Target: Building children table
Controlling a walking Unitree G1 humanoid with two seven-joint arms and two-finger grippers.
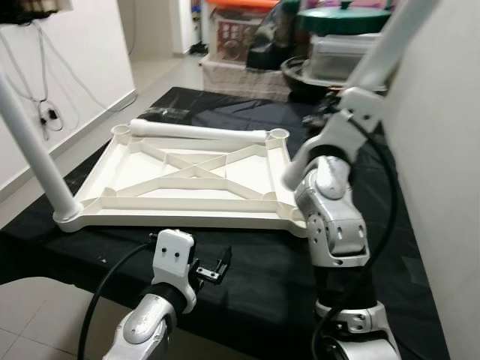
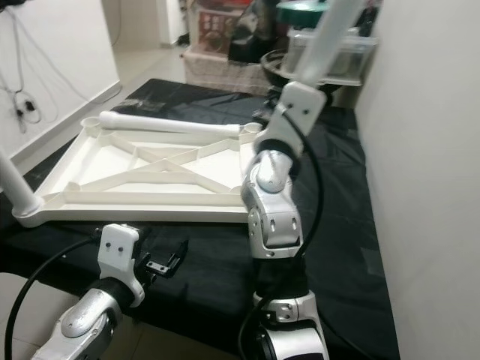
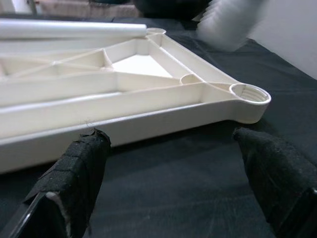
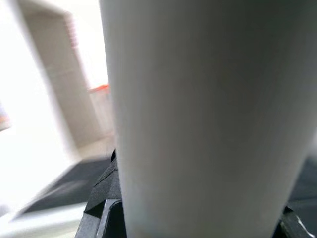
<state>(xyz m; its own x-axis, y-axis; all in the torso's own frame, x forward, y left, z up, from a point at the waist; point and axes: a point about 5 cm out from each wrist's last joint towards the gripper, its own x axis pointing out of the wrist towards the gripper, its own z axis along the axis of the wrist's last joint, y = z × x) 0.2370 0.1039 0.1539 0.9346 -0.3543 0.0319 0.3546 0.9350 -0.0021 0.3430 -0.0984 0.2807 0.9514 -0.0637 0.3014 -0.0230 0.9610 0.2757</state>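
Loose leg (image 1: pixel 199 132) along tabletop's (image 1: pixel 187 176) far edge, seemingly.

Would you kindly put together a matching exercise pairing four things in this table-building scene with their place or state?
Things:
1. upturned tabletop
2. loose leg
3. fitted leg
4. held leg

Places or states:
A. gripped by the right gripper, raised above the table's near right corner
B. lying flat across the tabletop's far edge
C. standing upright in the near left corner socket
D. resting ribs-up on the black cloth

Pairs: 1-D, 2-B, 3-C, 4-A
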